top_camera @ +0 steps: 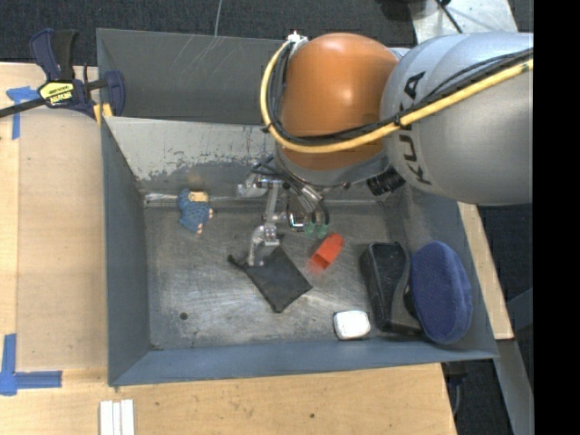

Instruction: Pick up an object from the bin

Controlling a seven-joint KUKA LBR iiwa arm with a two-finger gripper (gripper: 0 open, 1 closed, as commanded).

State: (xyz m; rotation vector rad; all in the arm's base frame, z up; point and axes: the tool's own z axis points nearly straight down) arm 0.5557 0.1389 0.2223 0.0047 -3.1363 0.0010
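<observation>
BIN PICK, MID-REACH: My pincer (261,248) hangs low over the upper-left corner of a black pad (283,282), which lies flat near the middle of the bin (127,270) floor. I cannot tell from this view whether the pincer is open or closed, and I see nothing gripped in it.

The risk, as I judge it, is the pad itself. It is thin and lies flush on the metal, so a grab at its corner may scrape the floor, slip off, or lift one edge that then peels free. An orange block (326,250) and a green scrap (315,229) sit just beside the pincer on the right, near enough to be nudged or caught along with the pad.

Farther out, the bin holds a blue figure (193,208) toward the back left, well apart. A black case (385,284) and a blue pouch (441,290) lie side by side at the right wall. A white piece (352,324) rests near the front, just beside the case.
</observation>
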